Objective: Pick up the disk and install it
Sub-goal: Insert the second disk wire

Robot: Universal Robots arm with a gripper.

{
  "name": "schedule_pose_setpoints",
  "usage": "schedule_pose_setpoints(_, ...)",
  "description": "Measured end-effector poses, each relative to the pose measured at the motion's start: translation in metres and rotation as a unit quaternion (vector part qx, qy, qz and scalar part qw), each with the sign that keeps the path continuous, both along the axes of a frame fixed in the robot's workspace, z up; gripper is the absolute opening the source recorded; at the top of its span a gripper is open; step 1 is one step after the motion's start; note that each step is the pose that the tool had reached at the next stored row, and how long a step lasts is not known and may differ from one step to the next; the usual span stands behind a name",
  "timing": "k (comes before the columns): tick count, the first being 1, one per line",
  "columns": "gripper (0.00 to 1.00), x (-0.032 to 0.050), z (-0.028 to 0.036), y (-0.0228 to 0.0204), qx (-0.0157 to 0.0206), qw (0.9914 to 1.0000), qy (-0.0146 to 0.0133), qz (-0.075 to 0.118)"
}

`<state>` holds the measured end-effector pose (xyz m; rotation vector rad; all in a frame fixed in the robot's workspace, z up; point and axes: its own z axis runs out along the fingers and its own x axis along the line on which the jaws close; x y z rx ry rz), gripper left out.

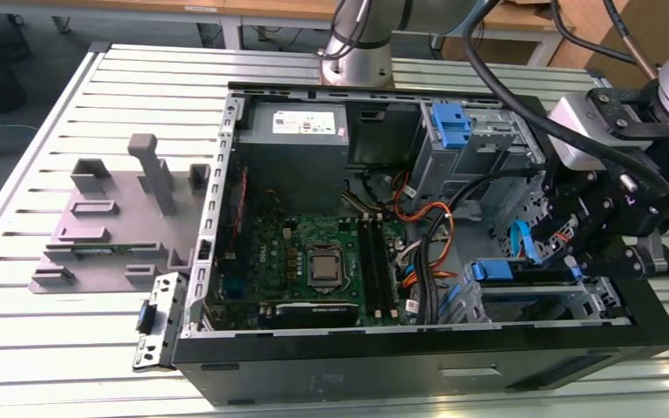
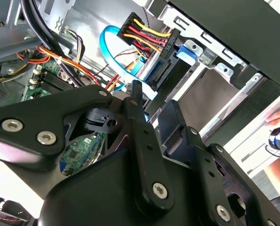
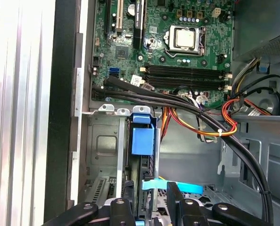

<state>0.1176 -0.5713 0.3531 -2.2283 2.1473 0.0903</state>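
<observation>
Half the disk point(image 3: 142, 141) shows — fingers point(image 3: 122, 209) cut off below.

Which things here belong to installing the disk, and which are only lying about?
For the job:
- the disk, in its blue carrier, standing in the drive bay
- the gripper, close at the disk

Lying about:
- power supply box
- motherboard
- bare blue bracket
- grey fixture
</observation>
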Motion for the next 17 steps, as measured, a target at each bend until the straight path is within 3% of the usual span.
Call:
schedule_pose_setpoints(6, 0.41, 0.0032, -0.0002, 0.0, 0.0002, 1.0, 0.0, 0.0)
schedule_pose_setpoints(11, 0.41, 0.0033, 0.0047, 0.0, 0.0007, 1.0, 0.0, 0.0)
schedule_pose_setpoints(17, 0.41, 0.007, 0.005, 0.0, 0.0007, 1.0, 0.0, 0.0)
